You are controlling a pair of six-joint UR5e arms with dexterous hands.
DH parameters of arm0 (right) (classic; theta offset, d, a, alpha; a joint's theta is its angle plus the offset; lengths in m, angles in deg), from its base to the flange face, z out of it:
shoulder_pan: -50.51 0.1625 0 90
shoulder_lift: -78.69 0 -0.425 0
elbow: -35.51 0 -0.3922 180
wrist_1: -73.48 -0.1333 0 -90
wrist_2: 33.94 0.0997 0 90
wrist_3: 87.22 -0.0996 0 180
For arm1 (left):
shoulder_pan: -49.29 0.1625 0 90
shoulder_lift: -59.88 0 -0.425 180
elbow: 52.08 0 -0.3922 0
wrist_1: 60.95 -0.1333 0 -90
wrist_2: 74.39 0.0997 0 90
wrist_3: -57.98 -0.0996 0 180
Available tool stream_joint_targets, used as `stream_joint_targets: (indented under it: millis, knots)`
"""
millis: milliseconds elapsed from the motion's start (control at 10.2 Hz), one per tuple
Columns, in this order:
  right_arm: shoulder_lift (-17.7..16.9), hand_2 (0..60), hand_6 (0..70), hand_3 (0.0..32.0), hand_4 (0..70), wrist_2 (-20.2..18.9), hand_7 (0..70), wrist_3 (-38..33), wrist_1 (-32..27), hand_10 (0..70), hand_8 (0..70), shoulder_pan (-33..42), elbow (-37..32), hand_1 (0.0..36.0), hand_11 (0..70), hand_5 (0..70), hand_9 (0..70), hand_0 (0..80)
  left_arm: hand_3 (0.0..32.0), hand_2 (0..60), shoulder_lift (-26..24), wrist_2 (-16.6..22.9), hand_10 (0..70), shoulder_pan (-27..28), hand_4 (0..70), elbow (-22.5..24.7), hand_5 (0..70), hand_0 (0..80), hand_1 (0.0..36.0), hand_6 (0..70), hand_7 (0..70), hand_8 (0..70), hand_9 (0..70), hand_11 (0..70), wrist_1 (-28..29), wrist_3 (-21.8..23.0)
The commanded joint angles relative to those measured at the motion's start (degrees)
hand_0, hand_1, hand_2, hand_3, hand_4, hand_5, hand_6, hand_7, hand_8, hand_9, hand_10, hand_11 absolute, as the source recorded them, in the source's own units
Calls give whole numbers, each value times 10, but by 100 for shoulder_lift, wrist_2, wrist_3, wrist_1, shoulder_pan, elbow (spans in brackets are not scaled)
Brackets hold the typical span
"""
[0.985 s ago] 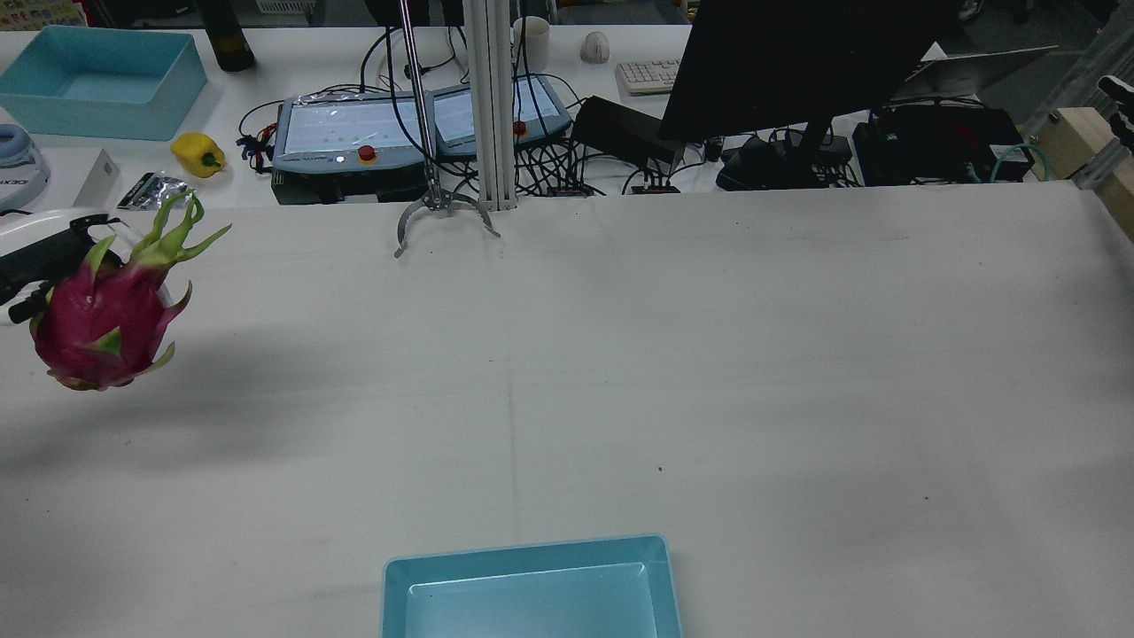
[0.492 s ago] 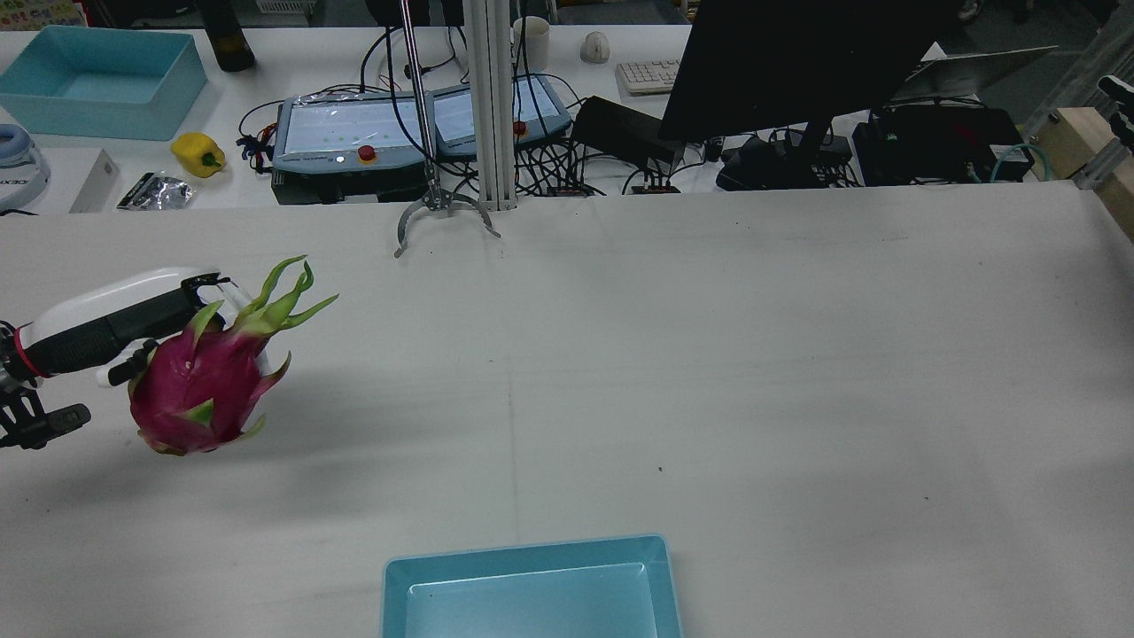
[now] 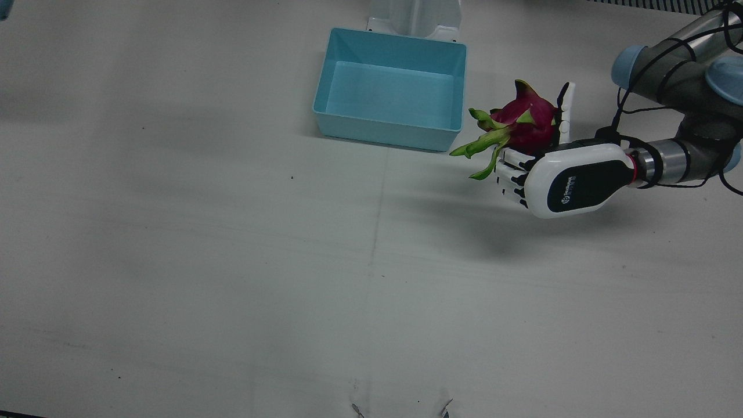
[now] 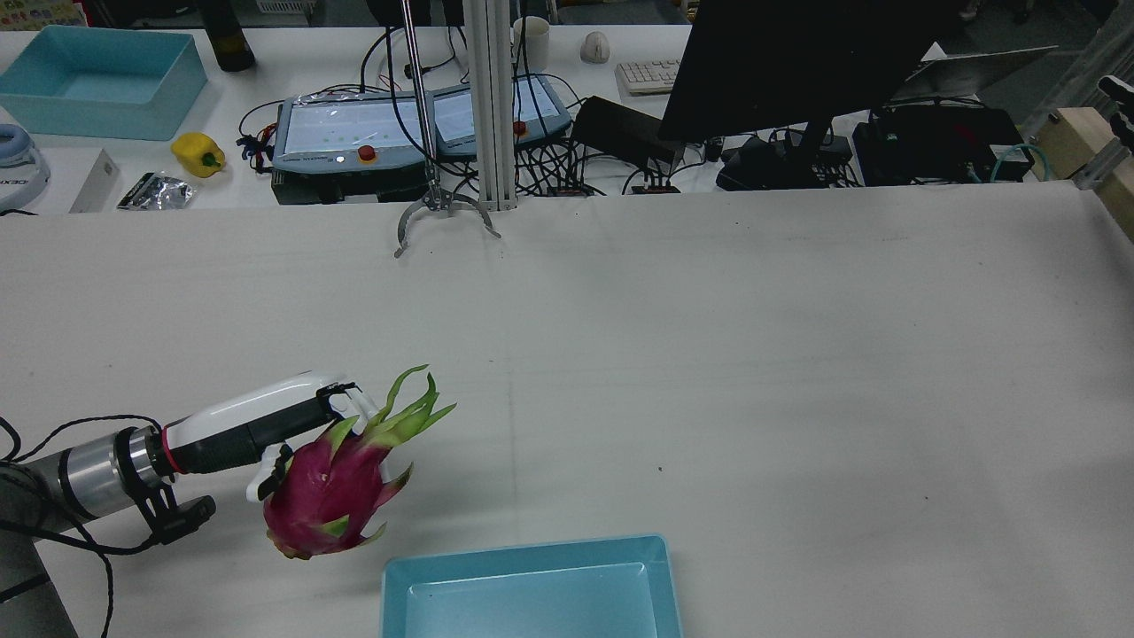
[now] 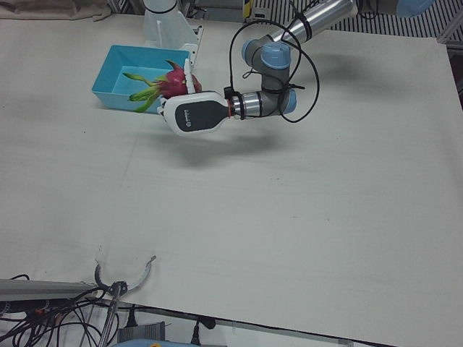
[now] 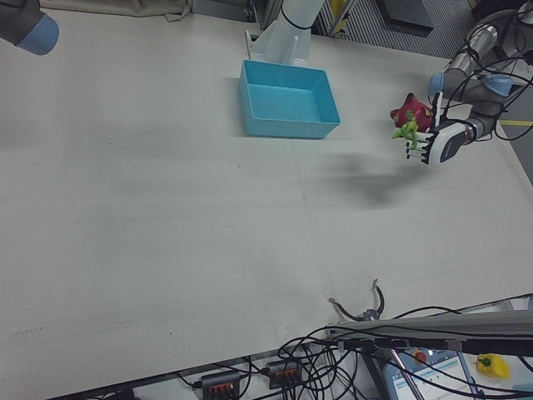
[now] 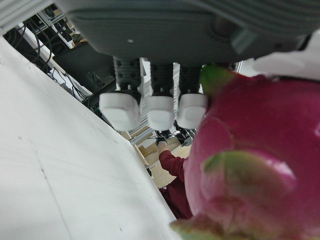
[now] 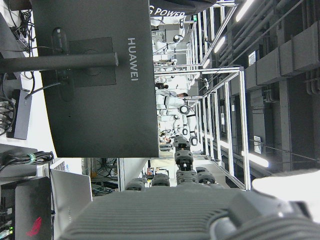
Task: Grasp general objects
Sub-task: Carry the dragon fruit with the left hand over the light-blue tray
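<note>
A magenta dragon fruit [image 3: 525,125] with green scales is held above the table in my left hand [image 3: 566,180], which is shut on it. In the rear view the fruit [image 4: 323,496] hangs just left of the light-blue bin [image 4: 394,576], with the hand [image 4: 248,425] behind it. The left-front view shows the fruit [image 5: 173,81] by the bin's right rim [image 5: 101,90]. In the left hand view the fingertips [image 7: 160,112] curl beside the fruit [image 7: 260,160]. My right hand [image 8: 170,200] shows only in its own view, raised and holding nothing.
The bin [image 3: 389,125] stands at the robot's side of the table, centred. A metal claw clamp [image 4: 443,213] and a post sit at the far edge. A monitor [image 4: 797,62], consoles and cables lie beyond it. A right arm joint [image 6: 25,25] is at the corner.
My left hand has carried the dragon fruit from the far left edge rightward and towards the robot's side, and it now hangs beside the blue bin.
</note>
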Motion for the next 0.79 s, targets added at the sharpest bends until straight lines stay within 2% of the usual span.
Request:
stream_joint_targets:
  millis: [0, 98, 492, 591, 689]
  knots:
    - [0, 0, 0, 0, 0, 0, 0, 0, 0, 0, 0, 0, 0, 0, 0, 0, 0, 0, 0, 0, -343, -228, 700, 401, 700, -133, 360, 0, 0, 700, 700, 700, 700, 700, -44, -210]
    - [0, 0, 0, 0, 0, 0, 0, 0, 0, 0, 0, 0, 0, 0, 0, 0, 0, 0, 0, 0, -518, -280, 700, 566, 700, -72, 360, 0, 0, 700, 700, 700, 700, 700, -149, -228]
    - [0, 0, 0, 0, 0, 0, 0, 0, 0, 0, 0, 0, 0, 0, 0, 0, 0, 0, 0, 0, -1704, -456, 700, 1506, 700, -80, 360, 0, 0, 700, 700, 700, 700, 700, -1246, -403]
    - [0, 0, 0, 0, 0, 0, 0, 0, 0, 0, 0, 0, 0, 0, 0, 0, 0, 0, 0, 0, -1863, -457, 700, 1561, 700, -80, 360, 0, 0, 700, 700, 700, 700, 700, -1361, -404]
    - [0, 0, 0, 0, 0, 0, 0, 0, 0, 0, 0, 0, 0, 0, 0, 0, 0, 0, 0, 0, -1812, -465, 700, 1561, 700, -115, 360, 19, 0, 700, 700, 700, 700, 700, -1180, -369]
